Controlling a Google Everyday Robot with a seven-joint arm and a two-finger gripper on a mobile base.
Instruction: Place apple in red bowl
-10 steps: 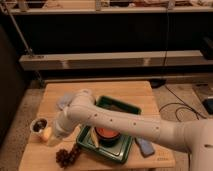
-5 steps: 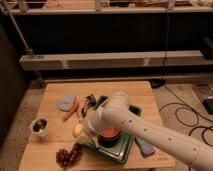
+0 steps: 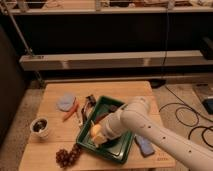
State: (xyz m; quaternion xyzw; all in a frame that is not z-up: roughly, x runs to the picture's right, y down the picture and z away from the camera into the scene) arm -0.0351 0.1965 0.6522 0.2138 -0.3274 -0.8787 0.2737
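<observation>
High oblique view over table (image 3: 55, 150)

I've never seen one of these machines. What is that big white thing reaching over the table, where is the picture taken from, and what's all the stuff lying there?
The white thing is a robot's single arm. At its tip is the gripper, a two-finger clamp, here shut on the apple, a small yellowish fruit. It hangs over the green tray; the arm hides most of the tray's inside, so the red bowl shows only as a reddish sliver beside the arm.

There is just one picture, taken from above and in front of the wooden table; where that camera is mounted I can't say.

Left of the tray lie a slim orange carrot, a bluish-grey object, a small white cup with dark contents, and a dark bunch of grapes. A blue object lies to the tray's right.
</observation>
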